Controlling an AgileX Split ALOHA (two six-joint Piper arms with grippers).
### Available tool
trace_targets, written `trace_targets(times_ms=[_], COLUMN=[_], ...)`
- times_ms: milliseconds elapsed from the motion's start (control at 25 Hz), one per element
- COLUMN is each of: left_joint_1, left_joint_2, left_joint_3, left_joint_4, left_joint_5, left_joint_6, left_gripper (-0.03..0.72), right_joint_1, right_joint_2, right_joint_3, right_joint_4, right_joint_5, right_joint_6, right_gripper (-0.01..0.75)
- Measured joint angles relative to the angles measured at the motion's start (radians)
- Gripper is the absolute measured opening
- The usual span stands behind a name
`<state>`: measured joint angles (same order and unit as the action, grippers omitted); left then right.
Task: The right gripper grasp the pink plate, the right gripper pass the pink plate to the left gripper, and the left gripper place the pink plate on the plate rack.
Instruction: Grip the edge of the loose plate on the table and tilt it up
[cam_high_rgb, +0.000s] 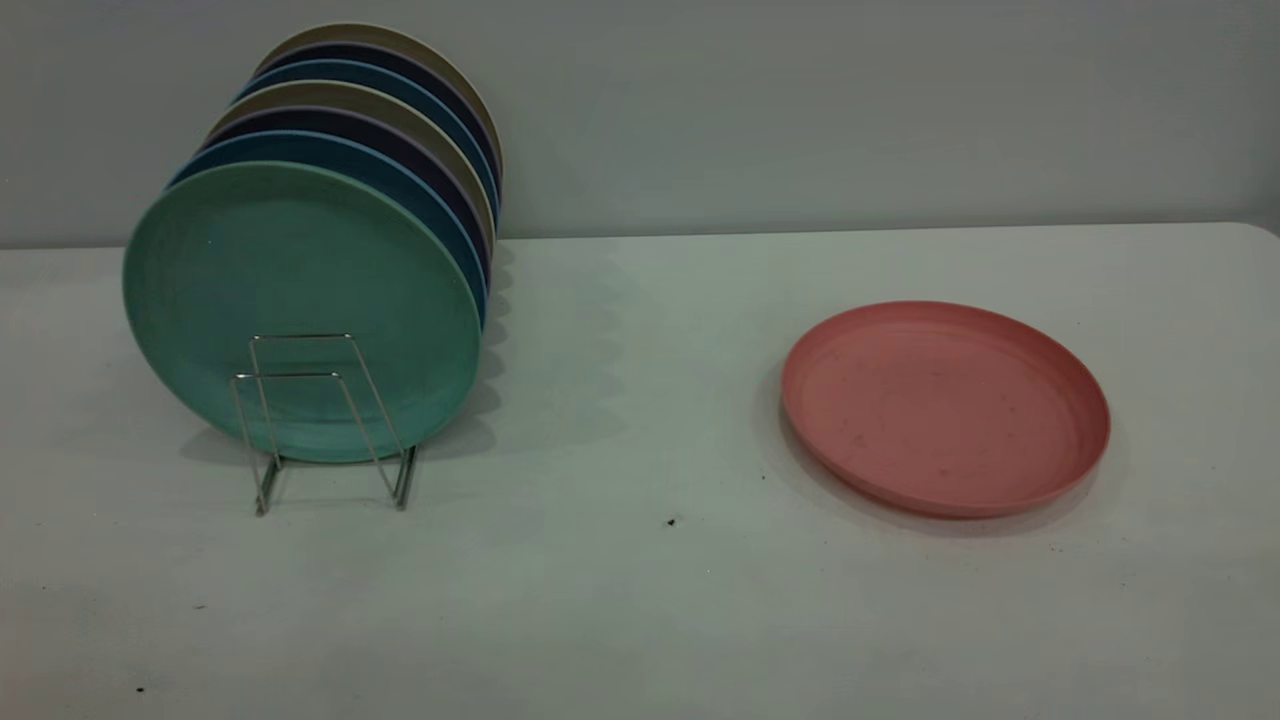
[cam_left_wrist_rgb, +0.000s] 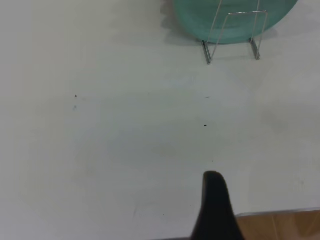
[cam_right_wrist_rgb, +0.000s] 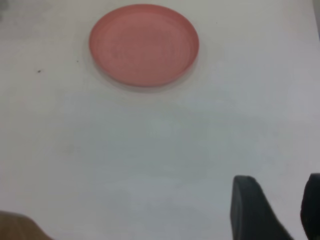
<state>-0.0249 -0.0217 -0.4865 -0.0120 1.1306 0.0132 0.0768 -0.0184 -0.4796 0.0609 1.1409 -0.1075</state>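
Observation:
The pink plate lies flat on the white table, right of centre, with nothing touching it. It also shows in the right wrist view as the pink plate, well ahead of my right gripper, which is open and empty above bare table. The plate rack stands at the left, its two front wire loops bare. My left gripper hangs open and empty near the table's front edge, facing the plate rack. Neither arm appears in the exterior view.
Several plates stand upright in the rack, a teal-green plate foremost, then blue, dark purple and beige ones behind. The table shows small dark specks. A grey wall runs behind it. A wooden floor shows past the table edge.

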Motion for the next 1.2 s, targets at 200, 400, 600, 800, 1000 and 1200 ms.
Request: trace_targets(times_ms=[200, 400, 600, 800, 1000, 1200], left_joint_1=[0.000, 0.000, 0.000, 0.000, 0.000, 0.000], left_joint_2=[0.000, 0.000, 0.000, 0.000, 0.085, 0.264], left_joint_3=[0.000, 0.000, 0.000, -0.015, -0.019, -0.019], left_joint_4=[0.000, -0.030, -0.058, -0.055, -0.083, -0.237], left_joint_5=[0.000, 0.000, 0.000, -0.099, -0.205, -0.310], left_joint_6=[0.000, 0.000, -0.001, -0.003, -0.013, 0.058], left_gripper=[0.563, 0.563, 0.563, 0.563, 0.563, 0.563], right_joint_1=[0.000, 0.000, 0.000, 0.000, 0.000, 0.000], right_joint_2=[0.000, 0.000, 0.000, 0.057, 0.233, 0.402], right_joint_3=[0.000, 0.000, -0.004, -0.029, -0.031, -0.031], right_joint_4=[0.000, 0.007, 0.010, 0.128, 0.220, 0.241], right_joint_5=[0.000, -0.001, -0.007, -0.140, -0.293, -0.403], right_joint_6=[0.000, 0.000, -0.020, -0.080, -0.167, -0.222], right_gripper=[0.266, 0.266, 0.266, 0.288, 0.369, 0.404])
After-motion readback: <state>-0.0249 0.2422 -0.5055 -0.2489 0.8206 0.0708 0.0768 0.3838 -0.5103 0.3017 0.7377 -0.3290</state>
